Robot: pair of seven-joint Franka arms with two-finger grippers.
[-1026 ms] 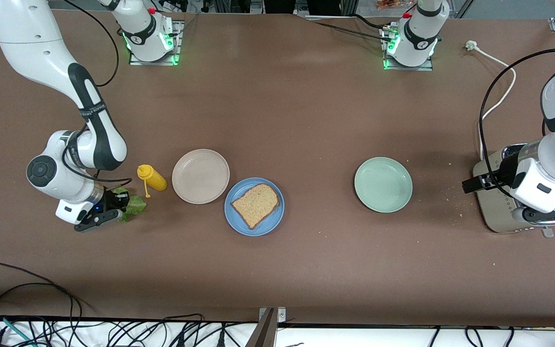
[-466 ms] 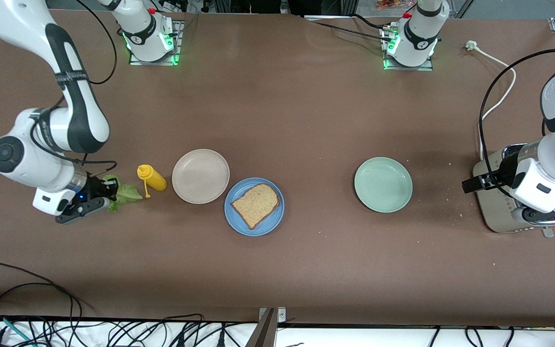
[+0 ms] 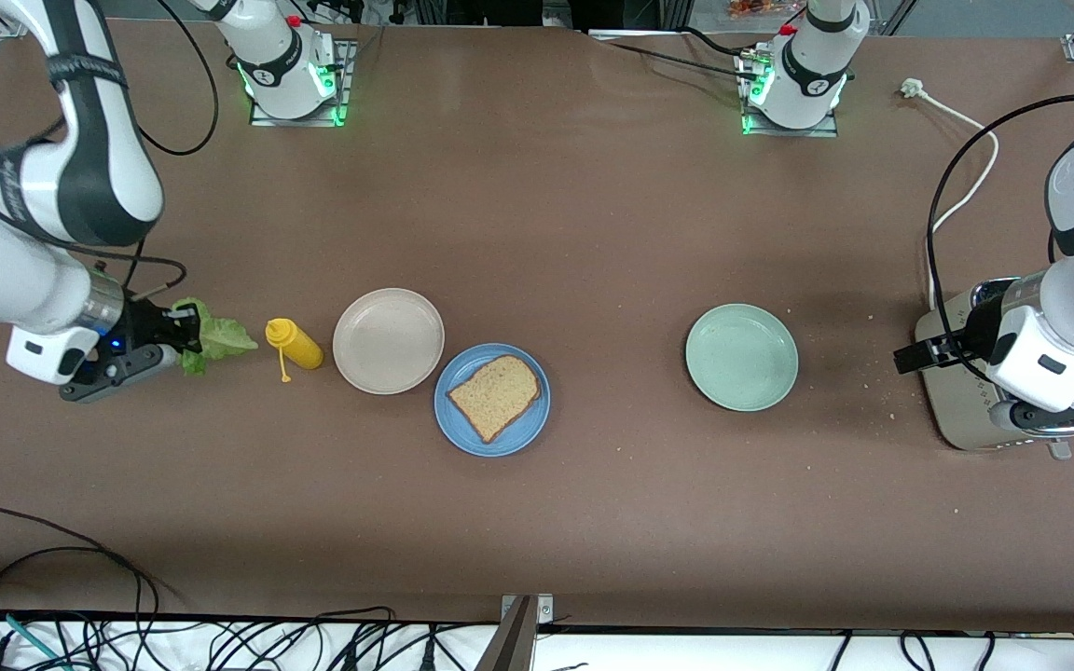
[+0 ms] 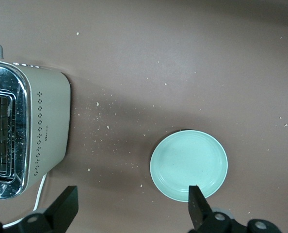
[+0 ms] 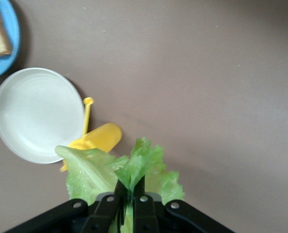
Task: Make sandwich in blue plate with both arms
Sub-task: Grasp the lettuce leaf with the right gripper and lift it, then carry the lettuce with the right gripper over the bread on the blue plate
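One bread slice (image 3: 494, 396) lies on the blue plate (image 3: 462, 424). Right tool (image 3: 185, 337) clamps the lettuce leaf (image 3: 213, 335), lifted over the table near the mustard bottle (image 3: 293, 343). Left tool (image 4: 129, 213) waits wide by the toaster (image 3: 961, 410). Lettuce and second slice remain.

A yellow bottle (image 3: 293, 344) and a beige plate (image 3: 388, 340) sit between the lettuce (image 3: 211, 335) and the blue plate (image 3: 492, 400). The table (image 3: 593, 233) near the bases is bare.

Brown table (image 3: 593, 233) carries three plates (image 3: 742, 357), mustard bottle (image 3: 294, 343), toaster (image 3: 966, 410).
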